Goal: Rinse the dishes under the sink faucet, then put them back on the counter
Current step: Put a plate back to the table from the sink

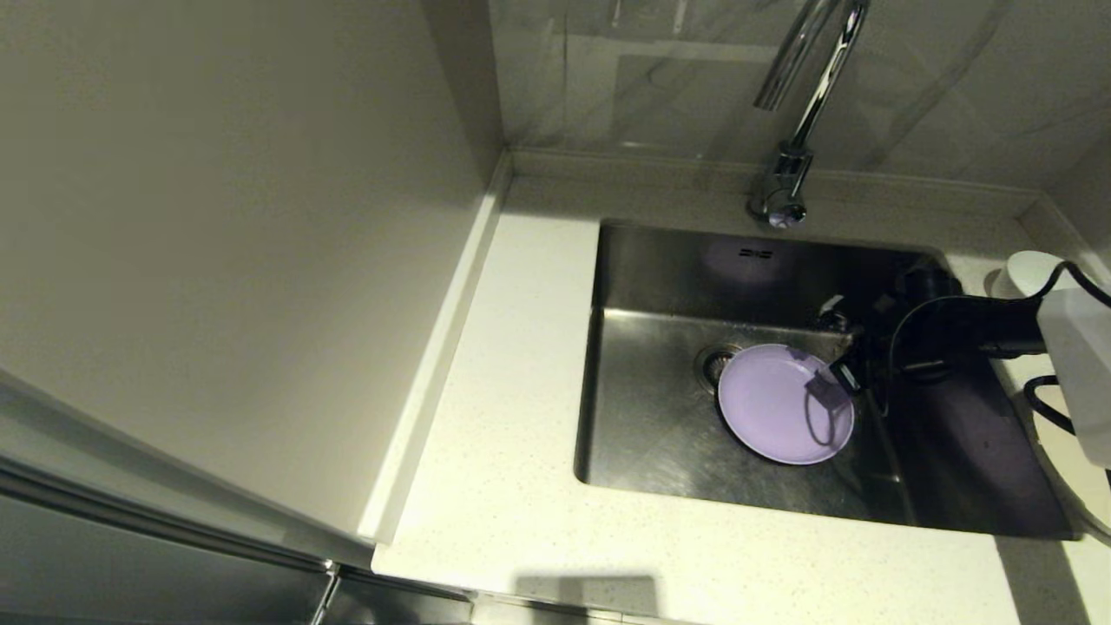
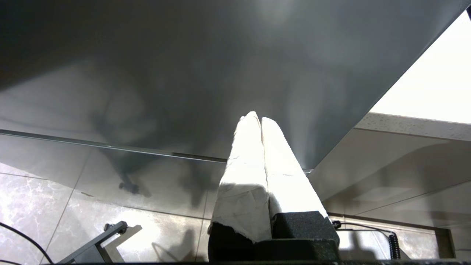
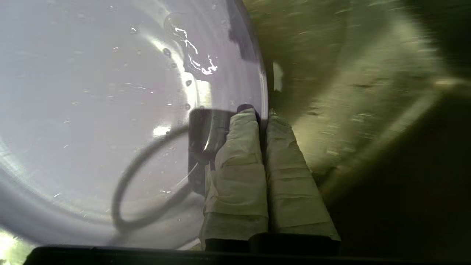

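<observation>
One dish in play: right gripper (image 3: 262,112) is gripping the rim of the lavender plate (image 1: 784,402), holding it inside the sink (image 1: 660,434), next to the drain strainer (image 1: 715,363). Left gripper (image 2: 260,119) is sitting clenched, parked off the counter (image 1: 512,486).

faucet top: tall shiny chrome gooseneck faucet (image 1: 803,95) is running off the head view's upper edge
drain: round metal drain strainer (image 1: 713,362) is lying half hidden under the lavender-purple round plate (image 1: 781,404)
</observation>
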Robot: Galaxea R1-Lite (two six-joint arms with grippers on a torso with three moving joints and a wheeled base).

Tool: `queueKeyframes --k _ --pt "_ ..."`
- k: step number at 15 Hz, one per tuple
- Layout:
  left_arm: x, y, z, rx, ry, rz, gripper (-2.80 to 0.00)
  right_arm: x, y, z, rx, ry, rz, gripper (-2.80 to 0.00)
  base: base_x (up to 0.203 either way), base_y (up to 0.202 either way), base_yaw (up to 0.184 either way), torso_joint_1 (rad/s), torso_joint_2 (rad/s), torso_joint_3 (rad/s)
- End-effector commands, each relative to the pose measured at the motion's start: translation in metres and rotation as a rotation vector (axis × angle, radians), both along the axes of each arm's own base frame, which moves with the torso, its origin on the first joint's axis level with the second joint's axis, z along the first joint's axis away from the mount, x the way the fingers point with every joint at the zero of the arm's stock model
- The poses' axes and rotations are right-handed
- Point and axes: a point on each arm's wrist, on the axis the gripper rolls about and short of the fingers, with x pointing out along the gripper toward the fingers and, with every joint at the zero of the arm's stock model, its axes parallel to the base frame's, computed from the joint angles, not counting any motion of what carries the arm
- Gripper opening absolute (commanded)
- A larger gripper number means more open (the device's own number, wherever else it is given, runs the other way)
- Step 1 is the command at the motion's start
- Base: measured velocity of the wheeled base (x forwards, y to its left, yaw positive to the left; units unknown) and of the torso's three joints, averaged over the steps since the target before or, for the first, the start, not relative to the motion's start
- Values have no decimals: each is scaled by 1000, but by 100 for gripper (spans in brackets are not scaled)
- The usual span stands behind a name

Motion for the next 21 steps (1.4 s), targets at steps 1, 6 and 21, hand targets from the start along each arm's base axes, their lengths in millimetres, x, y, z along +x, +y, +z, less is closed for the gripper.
queueKeyframes --k 1,6,21 --pt "0 0 0 0 -5 1 -280 -7 -6 26 -10 -48 -9 -280 0 0 0 0 0 0" --pt "0 0 0 -1 -5 1 -280 -28 -31 72 9 -130 -67 -280 0 0 0 0 0 0" --pt "0 0 0 -1 -3 1 -280 -92 -40 174 122 -322 -150 -280 0 0 0 0 0 0"
